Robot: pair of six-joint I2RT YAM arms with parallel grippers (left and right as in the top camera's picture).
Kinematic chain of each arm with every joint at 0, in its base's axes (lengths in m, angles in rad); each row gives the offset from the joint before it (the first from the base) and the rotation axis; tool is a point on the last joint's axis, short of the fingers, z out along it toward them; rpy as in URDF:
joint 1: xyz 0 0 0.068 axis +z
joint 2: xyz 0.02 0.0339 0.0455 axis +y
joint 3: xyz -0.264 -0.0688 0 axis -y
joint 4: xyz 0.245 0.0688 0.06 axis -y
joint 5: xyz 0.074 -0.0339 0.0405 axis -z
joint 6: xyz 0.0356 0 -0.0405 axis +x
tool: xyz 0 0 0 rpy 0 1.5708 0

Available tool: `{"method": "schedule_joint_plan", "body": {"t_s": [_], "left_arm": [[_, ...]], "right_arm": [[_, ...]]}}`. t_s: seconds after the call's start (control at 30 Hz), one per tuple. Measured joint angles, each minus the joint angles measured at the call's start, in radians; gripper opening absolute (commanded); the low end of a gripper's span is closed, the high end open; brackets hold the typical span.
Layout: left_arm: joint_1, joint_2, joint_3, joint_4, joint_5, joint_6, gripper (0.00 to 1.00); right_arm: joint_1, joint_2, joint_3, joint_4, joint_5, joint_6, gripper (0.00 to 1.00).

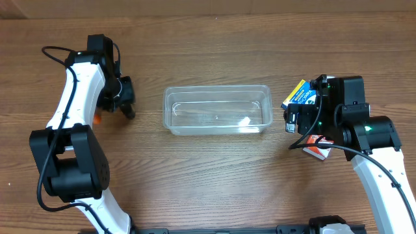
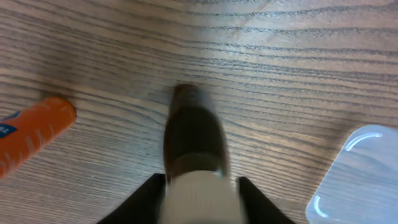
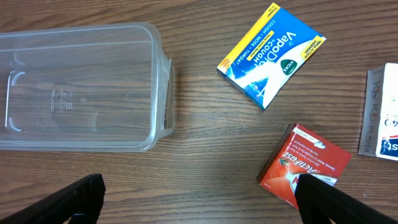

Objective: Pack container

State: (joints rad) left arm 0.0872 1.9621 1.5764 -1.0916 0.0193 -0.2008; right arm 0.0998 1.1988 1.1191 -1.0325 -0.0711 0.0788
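The clear plastic container [image 1: 217, 109] stands empty at the table's middle; it also shows in the right wrist view [image 3: 74, 87] and its corner in the left wrist view [image 2: 357, 177]. My left gripper [image 1: 125, 97] is shut on a dark brown bottle with a white cap [image 2: 194, 149], left of the container. An orange tube [image 2: 31, 134] lies further left. My right gripper [image 3: 199, 199] is open and empty, hovering right of the container. Below it lie a blue-yellow VapoCough box [image 3: 270, 53] and a red box [image 3: 301, 165].
A white box [image 3: 382, 112] lies at the right edge of the right wrist view. The orange tube is partly hidden by the left arm in the overhead view [image 1: 96, 118]. Bare wood table surrounds the container.
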Motion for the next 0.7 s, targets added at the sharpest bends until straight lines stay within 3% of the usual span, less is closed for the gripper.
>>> {"method": "schedule_joint_plan", "body": {"t_s": [0.2, 0.47, 0.7], "left_arm": [[0.0, 0.0, 0.002, -0.005, -0.004, -0.005, 0.04], [-0.026, -0.017, 0.134, -0.169, 0.005, -0.015, 0.04], [-0.376, -0.289, 0.222, -0.228, 0.023, -0.061, 0.04]], "right_arm": [[0.0, 0.0, 0.0, -0.001, 0.0, 0.0, 1.0], [0.0, 0.0, 0.0, 0.0, -0.001, 0.0, 1.0], [0.0, 0.0, 0.0, 0.0, 0.0, 0.0, 1.0]]}}
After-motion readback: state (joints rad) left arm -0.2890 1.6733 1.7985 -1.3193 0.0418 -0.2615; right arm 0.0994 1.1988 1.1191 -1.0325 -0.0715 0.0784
